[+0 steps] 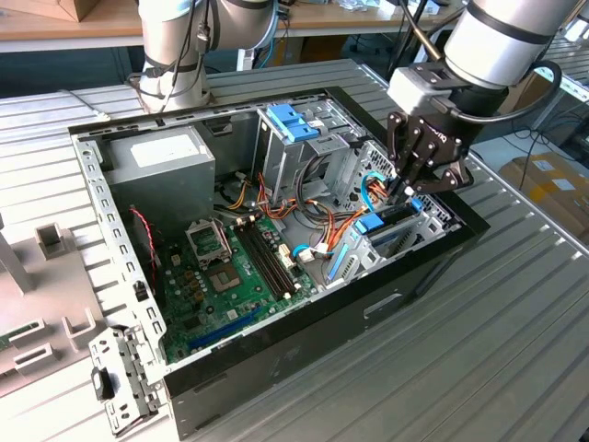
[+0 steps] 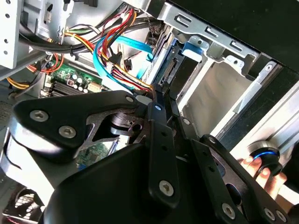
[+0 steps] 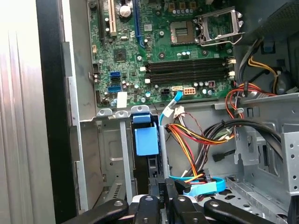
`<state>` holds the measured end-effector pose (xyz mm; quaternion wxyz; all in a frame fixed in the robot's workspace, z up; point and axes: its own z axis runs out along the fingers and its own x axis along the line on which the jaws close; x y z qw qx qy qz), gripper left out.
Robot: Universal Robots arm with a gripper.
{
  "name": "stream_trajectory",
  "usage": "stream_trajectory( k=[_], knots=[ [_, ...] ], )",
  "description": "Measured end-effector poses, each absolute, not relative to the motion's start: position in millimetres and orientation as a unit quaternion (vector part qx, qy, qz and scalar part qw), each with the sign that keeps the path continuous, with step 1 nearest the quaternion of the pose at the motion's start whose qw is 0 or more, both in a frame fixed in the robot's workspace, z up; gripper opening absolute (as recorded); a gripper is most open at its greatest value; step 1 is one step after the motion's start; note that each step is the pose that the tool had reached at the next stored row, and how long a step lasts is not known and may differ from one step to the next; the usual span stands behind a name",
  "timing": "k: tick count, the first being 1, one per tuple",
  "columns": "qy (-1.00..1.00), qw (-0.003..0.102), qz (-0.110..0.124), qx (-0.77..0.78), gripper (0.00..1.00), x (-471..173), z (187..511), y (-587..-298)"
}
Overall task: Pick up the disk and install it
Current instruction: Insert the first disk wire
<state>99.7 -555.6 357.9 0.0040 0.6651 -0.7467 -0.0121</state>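
Inside metal bay, blue-tabbed disk [image 3: 146, 140], upright

A ribbed grey metal counter [image 1: 515, 350] carries an open black computer case [image 1: 368, 295], which lies on its side near the middle with its inside facing up. At the exterior view's left, a loose perforated metal bracket [image 1: 120, 382] rests just beside the case's corner, with pale grey plastic parts [image 1: 37, 276] lying farther along that edge.
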Motion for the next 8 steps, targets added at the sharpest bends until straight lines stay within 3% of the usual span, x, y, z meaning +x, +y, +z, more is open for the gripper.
stream_trajectory(
  k=[8],
  knots=[
    [-0.779, 0.003, -0.012, 0.627, 0.17, 99.7, 357.0, -555.6]
  ],
)
